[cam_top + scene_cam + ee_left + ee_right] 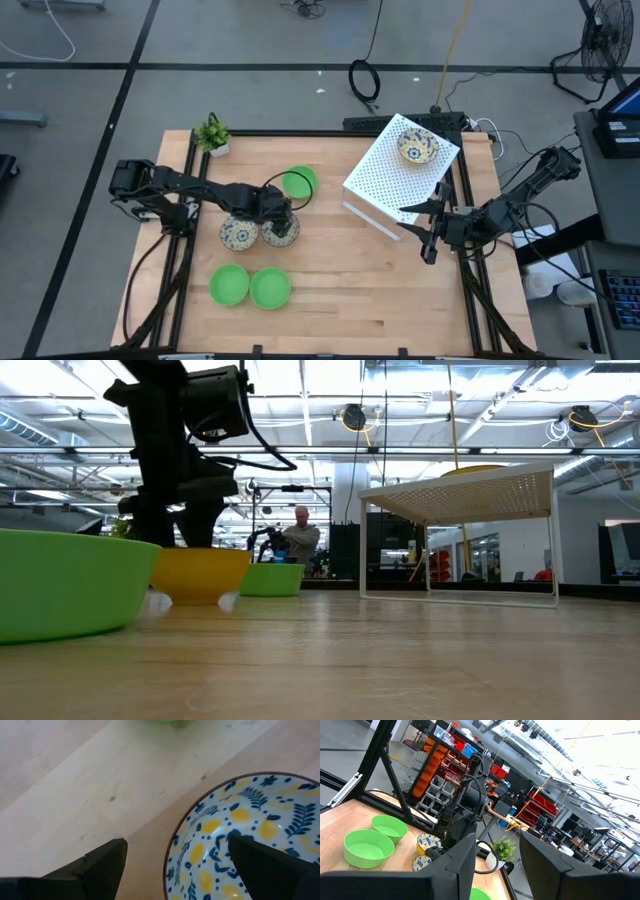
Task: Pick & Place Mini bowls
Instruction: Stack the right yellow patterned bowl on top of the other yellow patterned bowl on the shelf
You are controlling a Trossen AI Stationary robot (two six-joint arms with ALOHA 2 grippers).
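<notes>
Landmark: white perforated rack (395, 175), standing on the wooden table (350, 290) toward its right rear.

Left gripper (283, 217) well left of the rack, down over a patterned bowl (281, 231). Jaws spread wide, straddling the bowl's rim: one finger (272, 865) inside over the floral pattern, the other (100, 865) outside over bare wood. Not clamped; contact with the rim hard to judge from the wrist view.

Second patterned bowl (239, 234) just beside the first, on the side farther from the rack. Third patterned bowl (417, 146) on top of the rack, near its back corner.

Green bowl (299, 182) left of the rack, just behind the left gripper. Two more green bowls (229, 285) (270, 288) side by side, well left of the rack toward the table's front edge, touching or nearly so.

Right gripper (428, 233) hanging at the rack's front right corner, above the table. Jaws partly apart, holding nothing, pointing across toward the left arm.

Small potted plant (212, 136) at the table's back edge, far left of the rack.
</notes>
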